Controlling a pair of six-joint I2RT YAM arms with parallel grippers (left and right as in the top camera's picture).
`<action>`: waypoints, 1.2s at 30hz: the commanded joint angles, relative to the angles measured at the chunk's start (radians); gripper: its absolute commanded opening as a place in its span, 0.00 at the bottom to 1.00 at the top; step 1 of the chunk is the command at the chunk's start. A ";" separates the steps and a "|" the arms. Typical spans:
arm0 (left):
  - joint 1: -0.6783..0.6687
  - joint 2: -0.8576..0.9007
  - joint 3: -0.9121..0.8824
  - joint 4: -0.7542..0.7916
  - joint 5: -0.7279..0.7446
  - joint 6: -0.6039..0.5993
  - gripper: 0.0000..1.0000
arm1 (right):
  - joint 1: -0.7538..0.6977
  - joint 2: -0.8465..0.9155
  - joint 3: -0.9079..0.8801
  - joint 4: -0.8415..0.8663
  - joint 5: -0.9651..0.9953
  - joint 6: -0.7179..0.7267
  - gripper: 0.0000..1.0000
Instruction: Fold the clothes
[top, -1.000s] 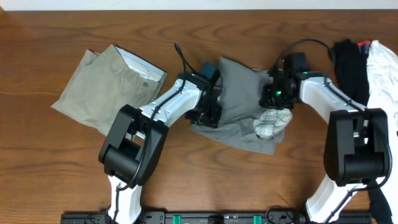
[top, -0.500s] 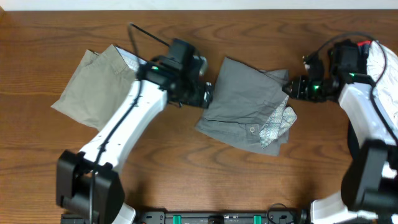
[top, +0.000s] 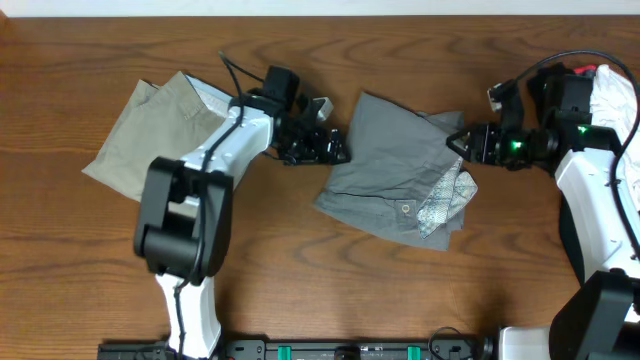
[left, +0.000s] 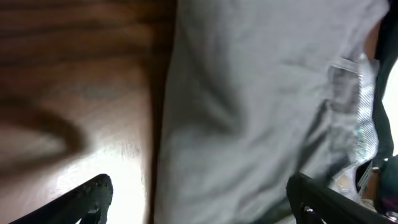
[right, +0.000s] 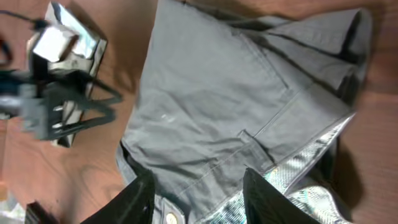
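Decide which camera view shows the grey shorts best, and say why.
The overhead view: it shows the grey shorts whole, with button and patterned lining. The right wrist view is sharp but cuts them off at its bottom edge. The left wrist view gives only a blurred close-up of part.

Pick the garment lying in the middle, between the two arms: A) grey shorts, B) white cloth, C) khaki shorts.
A: the grey shorts lie in the middle, with the khaki shorts off to the left and the white cloth at the far right.
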 joint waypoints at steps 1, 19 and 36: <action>-0.003 0.030 -0.001 0.037 0.045 0.003 0.91 | 0.026 -0.006 -0.004 -0.004 -0.026 -0.026 0.44; -0.145 0.116 -0.001 0.132 0.038 -0.021 0.47 | 0.050 -0.006 -0.004 -0.005 -0.014 -0.026 0.42; -0.014 -0.165 0.131 0.042 -0.026 -0.021 0.06 | 0.050 -0.006 -0.004 -0.043 0.012 -0.026 0.41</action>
